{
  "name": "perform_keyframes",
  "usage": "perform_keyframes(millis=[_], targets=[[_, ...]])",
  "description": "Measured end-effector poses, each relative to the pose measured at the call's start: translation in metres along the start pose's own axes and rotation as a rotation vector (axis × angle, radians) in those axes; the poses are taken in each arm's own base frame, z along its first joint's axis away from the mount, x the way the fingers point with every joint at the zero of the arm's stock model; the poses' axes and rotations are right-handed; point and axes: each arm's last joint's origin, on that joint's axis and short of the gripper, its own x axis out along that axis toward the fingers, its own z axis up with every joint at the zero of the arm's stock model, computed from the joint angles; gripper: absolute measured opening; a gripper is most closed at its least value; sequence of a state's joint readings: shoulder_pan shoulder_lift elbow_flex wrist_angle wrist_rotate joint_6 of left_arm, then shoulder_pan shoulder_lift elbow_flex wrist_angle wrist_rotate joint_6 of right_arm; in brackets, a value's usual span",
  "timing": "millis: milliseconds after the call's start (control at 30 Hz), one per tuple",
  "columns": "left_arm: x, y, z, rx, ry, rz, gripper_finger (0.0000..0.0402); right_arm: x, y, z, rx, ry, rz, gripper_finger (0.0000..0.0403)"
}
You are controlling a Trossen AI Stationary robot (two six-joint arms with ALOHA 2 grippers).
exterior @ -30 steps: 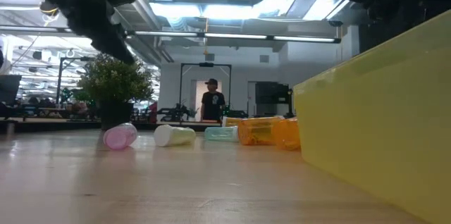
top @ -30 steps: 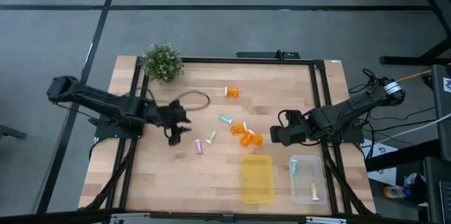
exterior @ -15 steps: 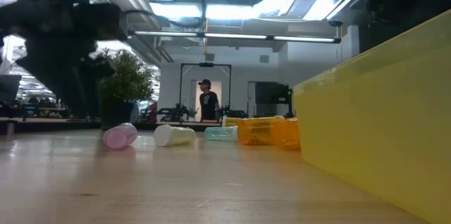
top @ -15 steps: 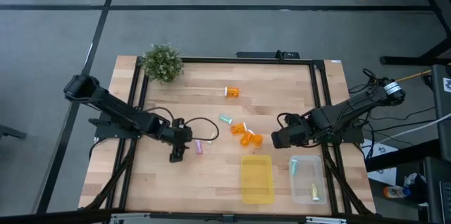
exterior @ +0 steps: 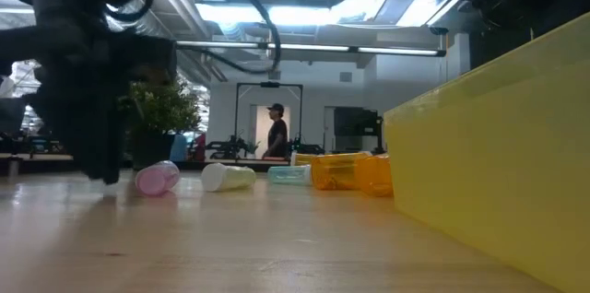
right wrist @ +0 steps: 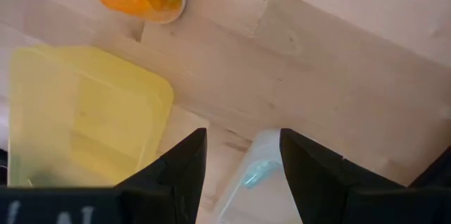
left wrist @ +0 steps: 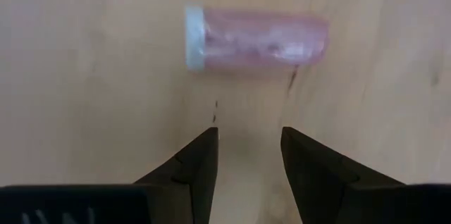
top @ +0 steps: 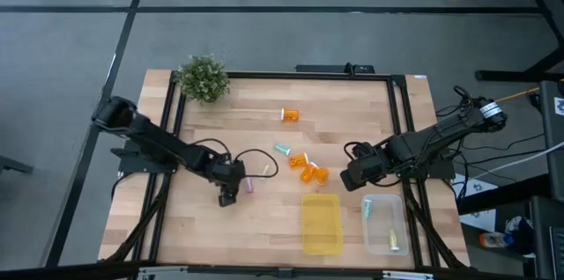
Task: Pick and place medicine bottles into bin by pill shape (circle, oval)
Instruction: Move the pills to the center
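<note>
Worktop [top: 203, 218]: pale wood, seen from above.

Left claw [top: 228, 199]: low over the worktop at about 8 o'clock from its centre, fingers parted and holding nothing. Its wrist view shows a pink bottle [left wrist: 257, 39] with a white cap lying on its side just ahead of the open fingertips [left wrist: 205, 155], apart from them. From above this pink bottle [top: 249, 185] lies just beside the claw, at 1 o'clock from it.

Right claw [top: 350, 177]: near the worktop's 3 o'clock edge, fingers partly open, empty, hanging above the gap between the two bins.

Medicine bottles, loose: orange cluster [top: 308, 169] near the centre; teal bottle [top: 282, 150] at 10 o'clock from the cluster; pale bottle [top: 263, 172] beside the pink one; lone orange bottle [top: 289, 114] towards 12 o'clock.

Yellow bin [top: 322, 224]: at 5 o'clock, contents not discernible.

Clear bin [top: 385, 224]: at 3 o'clock of the yellow bin, with a few bottles inside.

Plant [top: 203, 77]: at the 11 o'clock corner.
</note>
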State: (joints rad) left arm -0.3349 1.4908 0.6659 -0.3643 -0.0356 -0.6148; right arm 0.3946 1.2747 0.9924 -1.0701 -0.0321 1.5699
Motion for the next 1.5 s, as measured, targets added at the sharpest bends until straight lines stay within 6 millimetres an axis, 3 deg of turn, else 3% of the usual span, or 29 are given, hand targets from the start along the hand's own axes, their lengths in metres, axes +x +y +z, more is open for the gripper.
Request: perform_keyframes(millis=[233, 467, 767, 933, 1100, 1200, 1300, 1500], targets=[[0.014, -0.003, 0.033, -0.022, 0.115, 0.073, 0.0149, 0.000, 0.000, 0.000, -0.005, -0.012, 0.001, 0.0182], [0.021, 0.003, 0.104, -0.002, -0.027, 0.113, 0.0149, 0.000, 0.000, 0.001, -0.008, -0.047, 0.004, 0.0182], [0.048, -0.003, 0.181, 0.064, -0.089, 0.080, 0.0149, 0.000, 0.001, 0.001, -0.008, -0.048, 0.008, 0.0182], [0.031, -0.017, 0.216, 0.098, -0.178, 0.048, 0.0149, 0.000, 0.001, 0.001, -0.008, -0.048, 0.007, 0.0182], [-0.007, -0.017, 0.220, 0.120, -0.083, 0.117, 0.0149, 0.000, 0.000, 0.000, -0.013, -0.046, 0.005, 0.0182], [-0.026, 0.001, 0.216, 0.114, 0.005, 0.174, 0.0149, 0.000, 0.000, -0.003, -0.026, -0.043, 0.004, 0.0182], [-0.031, 0.027, 0.217, 0.063, 0.064, 0.215, 0.0149, 0.000, 0.000, -0.006, -0.040, -0.039, 0.005, 0.0182], [-0.041, 0.109, 0.236, -0.151, 0.003, 0.271, 0.0149, 0.000, 0.001, -0.012, -0.062, -0.034, 0.010, 0.0182]])
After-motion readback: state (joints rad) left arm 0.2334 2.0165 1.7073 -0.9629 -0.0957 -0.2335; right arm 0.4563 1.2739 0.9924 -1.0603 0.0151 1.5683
